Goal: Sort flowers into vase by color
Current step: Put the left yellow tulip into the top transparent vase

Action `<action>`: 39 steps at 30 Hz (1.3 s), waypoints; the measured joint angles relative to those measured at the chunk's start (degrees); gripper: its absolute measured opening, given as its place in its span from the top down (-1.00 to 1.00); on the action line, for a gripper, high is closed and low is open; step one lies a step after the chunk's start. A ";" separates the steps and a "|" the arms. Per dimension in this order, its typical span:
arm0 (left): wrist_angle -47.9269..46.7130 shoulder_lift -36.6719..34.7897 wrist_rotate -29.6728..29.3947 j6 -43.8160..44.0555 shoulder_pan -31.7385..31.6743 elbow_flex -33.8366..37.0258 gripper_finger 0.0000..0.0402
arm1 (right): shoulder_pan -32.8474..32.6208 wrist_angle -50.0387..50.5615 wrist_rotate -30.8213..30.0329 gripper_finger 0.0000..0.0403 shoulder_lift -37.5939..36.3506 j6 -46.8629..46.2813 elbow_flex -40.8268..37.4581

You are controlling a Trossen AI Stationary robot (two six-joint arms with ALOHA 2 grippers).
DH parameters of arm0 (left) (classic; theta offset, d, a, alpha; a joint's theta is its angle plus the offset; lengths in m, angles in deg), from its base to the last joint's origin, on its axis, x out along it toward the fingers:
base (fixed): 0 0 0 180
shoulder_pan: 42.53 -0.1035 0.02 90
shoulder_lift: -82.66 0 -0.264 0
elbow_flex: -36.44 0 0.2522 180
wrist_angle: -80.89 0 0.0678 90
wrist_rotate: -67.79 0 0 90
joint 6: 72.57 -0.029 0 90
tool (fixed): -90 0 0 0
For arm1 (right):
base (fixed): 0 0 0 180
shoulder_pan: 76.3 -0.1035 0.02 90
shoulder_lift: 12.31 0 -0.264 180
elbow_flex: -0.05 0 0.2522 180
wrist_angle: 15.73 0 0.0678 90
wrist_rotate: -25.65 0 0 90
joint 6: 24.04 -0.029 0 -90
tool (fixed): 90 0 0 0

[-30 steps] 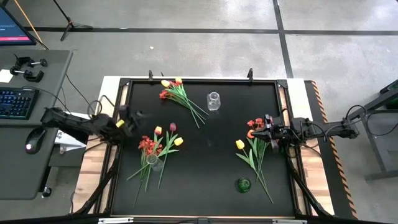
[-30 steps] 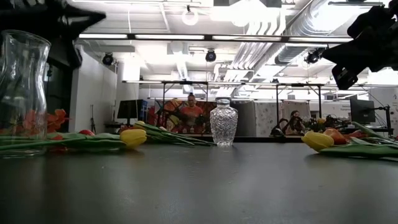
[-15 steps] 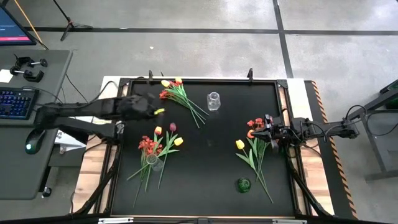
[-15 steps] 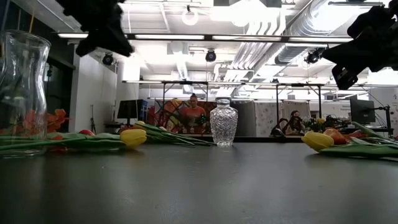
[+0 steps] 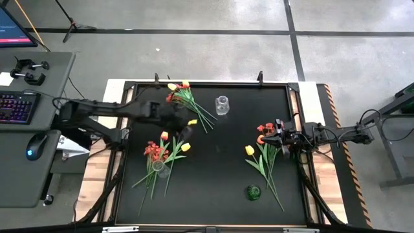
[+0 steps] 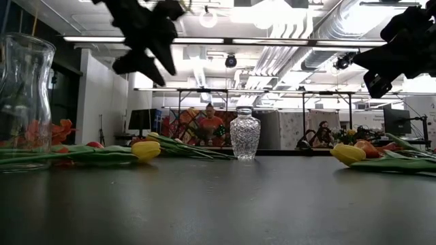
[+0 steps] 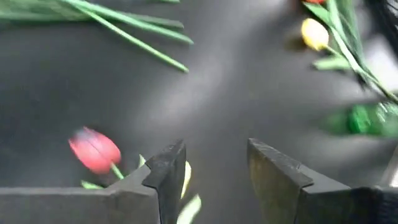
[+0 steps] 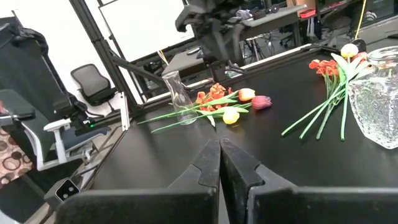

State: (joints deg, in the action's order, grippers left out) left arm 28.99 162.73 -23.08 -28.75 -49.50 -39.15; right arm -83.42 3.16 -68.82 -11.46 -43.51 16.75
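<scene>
While hovering with jaws apart, left gripper [image 7: 211, 177] is nearing loose tulips [image 5: 173, 139] lying just below | pinch one stem, avoid neighbours | right gripper [image 8: 219, 163] is waiting, jaws together, beside right bunch [image 5: 264, 150]

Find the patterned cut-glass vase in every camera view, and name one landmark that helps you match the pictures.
High view: cut-glass vase at the table's far middle.
Low view: centre, standing upright.
Left wrist view: not in it.
Right wrist view: at the right edge, cut off.
Shared landmark: the flower bunch lying beside it.
</scene>
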 joint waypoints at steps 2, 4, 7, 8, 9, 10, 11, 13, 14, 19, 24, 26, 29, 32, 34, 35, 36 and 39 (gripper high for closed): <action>-1.28 2.72 1.90 -1.56 -2.56 -2.30 0.20 | 0.01 0.01 -0.01 1.00 0.00 0.01 -0.01; -4.54 5.24 3.47 -4.44 -4.57 -4.18 0.20 | 0.02 0.00 -0.02 1.00 -0.02 0.01 -0.02; -8.93 8.45 5.94 -9.68 -6.41 -6.78 0.20 | 0.00 0.00 -0.02 1.00 0.00 -0.01 0.00; -10.36 9.16 6.86 -11.13 -6.61 -7.35 0.20 | 0.00 0.00 0.00 1.00 0.00 0.00 0.00; -11.83 9.59 7.81 -12.29 -6.55 -7.74 0.20 | 0.01 0.00 -0.01 1.00 0.00 0.00 -0.01; -13.40 9.80 8.76 -12.81 -6.09 -7.81 0.20 | 0.00 0.00 -0.01 1.00 0.00 0.00 -0.02; -15.37 10.04 9.22 -12.79 -5.12 -7.83 0.20 | 0.01 0.00 0.00 1.00 0.00 -0.01 -0.01; -19.45 10.17 8.28 -11.77 -2.04 -7.52 0.20 | 0.00 0.00 0.00 1.00 0.00 0.00 -0.02; -20.52 10.14 6.66 -10.68 -0.17 -7.00 0.21 | 0.00 0.00 0.00 1.00 0.00 -0.01 -0.02; -13.78 10.43 1.58 -4.71 7.45 -2.34 0.25 | 0.00 0.00 0.00 1.00 0.00 0.00 0.00; -10.29 12.75 1.35 -3.52 9.35 -1.54 0.31 | 0.00 0.00 0.00 1.00 0.00 0.01 -0.02; -10.87 13.88 1.40 -2.96 9.35 -1.54 0.34 | 0.01 0.00 -0.01 1.00 0.00 -0.01 -0.02; -11.40 15.81 2.54 -2.06 9.40 -1.52 0.37 | 0.01 0.00 -0.01 1.00 -0.02 0.00 -0.01; -11.14 17.81 3.80 -2.07 9.41 -1.52 0.38 | 0.02 0.00 0.00 1.00 -0.04 0.01 -0.02; -11.15 18.97 4.35 -2.85 9.41 -1.52 0.39 | 0.00 0.00 -0.01 1.00 -0.04 -0.01 0.00; -11.14 19.48 4.57 -3.56 9.41 -1.52 0.39 | 0.02 0.00 -0.02 1.00 -0.04 -0.01 0.00; -11.23 19.88 4.64 -3.84 9.41 -1.52 0.39 | 0.02 0.00 0.00 1.00 -0.04 0.00 0.00; -11.21 20.96 4.12 -4.24 9.39 -1.52 0.39 | 0.00 0.00 -0.01 1.00 -0.04 0.00 -0.01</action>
State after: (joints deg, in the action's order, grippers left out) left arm 17.77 183.68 -18.96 -32.99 -40.11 -40.67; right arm -83.42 3.16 -68.83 -11.51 -43.51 16.74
